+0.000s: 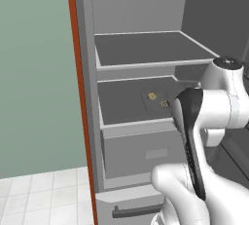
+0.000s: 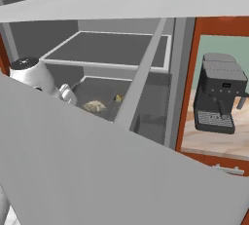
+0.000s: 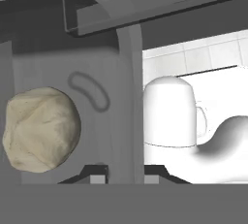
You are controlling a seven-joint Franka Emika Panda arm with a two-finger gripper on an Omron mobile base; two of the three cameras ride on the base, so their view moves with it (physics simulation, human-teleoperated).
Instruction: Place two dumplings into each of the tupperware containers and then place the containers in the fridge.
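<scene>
The fridge (image 1: pixel 90 73) stands open in front of me. A dark grey tupperware container (image 1: pixel 156 108) sits at the level of the second shelf (image 1: pixel 121 100), with one tan dumpling (image 1: pixel 151 95) (image 1: pixel 164 103) in it. In the hand view, one dumpling (image 3: pixel 41 128) lies on the container's floor on the left. My gripper (image 3: pixel 126 177) is shut on the container's raised wall (image 3: pixel 128 97), one tip on each side. In the right base view, a dumpling (image 2: pixel 95 105) shows beside my wrist. My forearm hides the hand in the left base view.
An upper shelf (image 1: pixel 151 48) sits above the container and a pull-out drawer (image 1: pixel 146 153) below it. Grey door panels (image 2: pixel 121 170) cross the right base view close to the arm. A black coffee machine (image 2: pixel 219 97) stands on a wooden counter to the right.
</scene>
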